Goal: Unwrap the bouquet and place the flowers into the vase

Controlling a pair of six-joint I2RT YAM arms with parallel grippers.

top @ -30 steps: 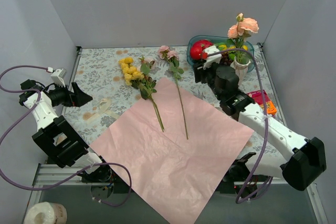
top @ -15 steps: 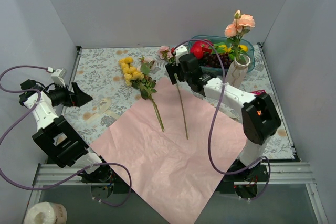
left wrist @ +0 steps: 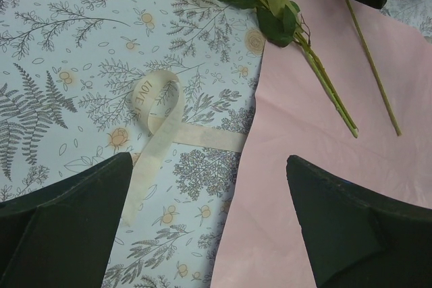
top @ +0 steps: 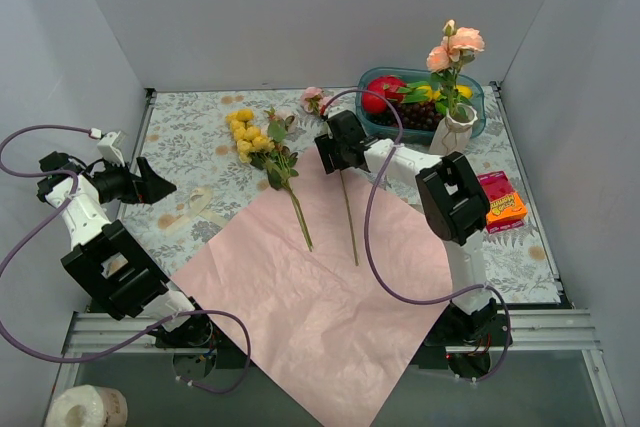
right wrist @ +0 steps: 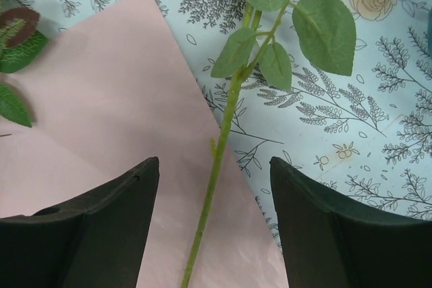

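Ribbon [left wrist: 158,126], cream and looped, lies loose on the worktop [left wrist: 67,45] left of the pink paper [top: 330,287], under my left jaws, which hang spread wide with nothing in them. Across the paper's upper edge lie a yellow flower [top: 262,147] and a pink flower [right wrist: 228,116]; the pink one's stem runs between my right jaws, parted and not touching it. An orange box [top: 500,202] sits right of that arm. At upper right the white vase [top: 455,130] holds pink roses [top: 455,47], just beside a blue tub [top: 476,112] of fruit [top: 380,97]. Floral cloth covers the worktop; grey walls enclose it.
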